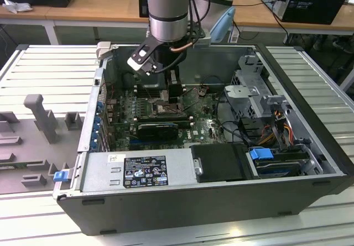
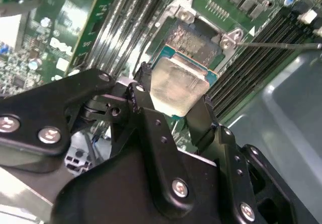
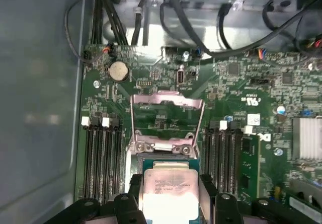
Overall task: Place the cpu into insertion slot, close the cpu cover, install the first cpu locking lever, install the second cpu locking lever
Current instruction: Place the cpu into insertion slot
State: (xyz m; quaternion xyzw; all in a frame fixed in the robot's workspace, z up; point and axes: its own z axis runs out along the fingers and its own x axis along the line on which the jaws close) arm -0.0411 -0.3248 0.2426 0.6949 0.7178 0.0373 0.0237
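Cpu (image 2: pixel 180 83) gripped in end effector (image 2: pixel 176 90), over insertion slot (image 2: pixel 193 40).

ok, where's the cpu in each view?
Exterior view: hidden under the gripper.
First wrist view: cpu between the fingers, beside the open cpu cover.
Second wrist view: cpu between the fingers, at the insertion slot.
Shared landmark: memory slots flanking the insertion slot.
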